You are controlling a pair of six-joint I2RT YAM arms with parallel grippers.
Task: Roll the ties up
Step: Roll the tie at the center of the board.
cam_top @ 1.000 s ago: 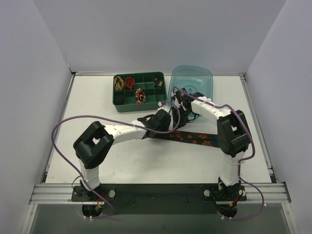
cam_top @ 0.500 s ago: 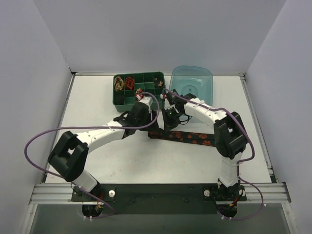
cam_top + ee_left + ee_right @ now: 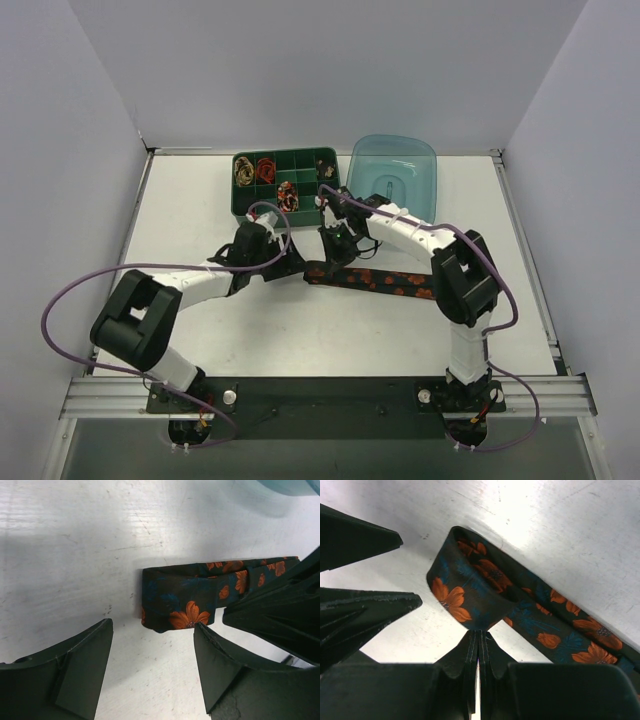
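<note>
A black tie with orange flowers (image 3: 385, 281) lies flat across the table's middle, its left end folded over on itself (image 3: 185, 600). My right gripper (image 3: 336, 250) is shut, its fingertips (image 3: 480, 632) pinching the near edge of that folded end (image 3: 480, 587). Just left of the fold, low over the table, my left gripper (image 3: 288, 264) is open. In its wrist view its fingers (image 3: 152, 629) straddle bare table, with the fold just beyond them and nothing between them. Rolled ties sit in the green tray: gold-black (image 3: 243, 170), red (image 3: 265, 168) and black-red (image 3: 288, 196).
The green compartment tray (image 3: 285, 223) stands at the back, just behind both grippers. A translucent blue bowl (image 3: 395, 172) lies to its right. Purple cables loop off both arms. Grey walls close in the table on three sides.
My left arm has swung left and back off the tie's middle, and its gripper now stands at the folded end with its jaws wider. The right gripper has shifted left, still shut.
</note>
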